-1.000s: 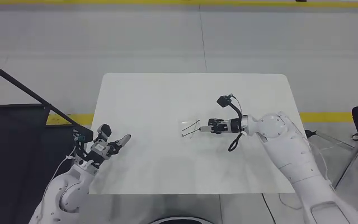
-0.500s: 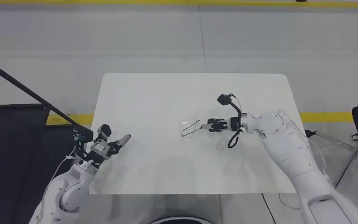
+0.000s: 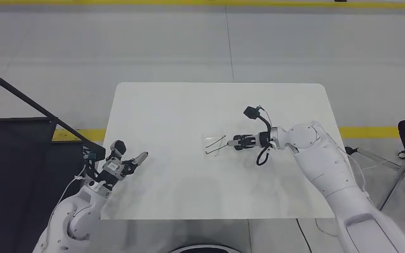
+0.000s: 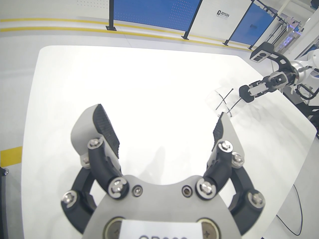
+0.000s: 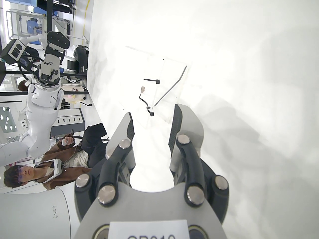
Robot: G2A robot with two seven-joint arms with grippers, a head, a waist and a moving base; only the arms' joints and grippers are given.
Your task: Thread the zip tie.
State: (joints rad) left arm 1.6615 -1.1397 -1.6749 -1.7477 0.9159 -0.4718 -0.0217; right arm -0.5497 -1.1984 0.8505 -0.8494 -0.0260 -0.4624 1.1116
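Thin black zip ties lie crossed on a clear plastic sheet near the middle of the white table. My right gripper is well above the table at the sheet's right edge, partly open. In the right wrist view the head of one curved zip tie lies just ahead of the gap between the right gripper's fingertips, and a longer tie runs beside it. My left gripper hovers open and holding nothing over the middle of the table's left edge, far from the zip ties.
The table's right edge is close behind the right arm, whose black cable hangs in a loop at the wrist. A black barrier frame stands off the table's left side.
My right gripper has crept slightly left toward the zip ties. The left arm has not moved.
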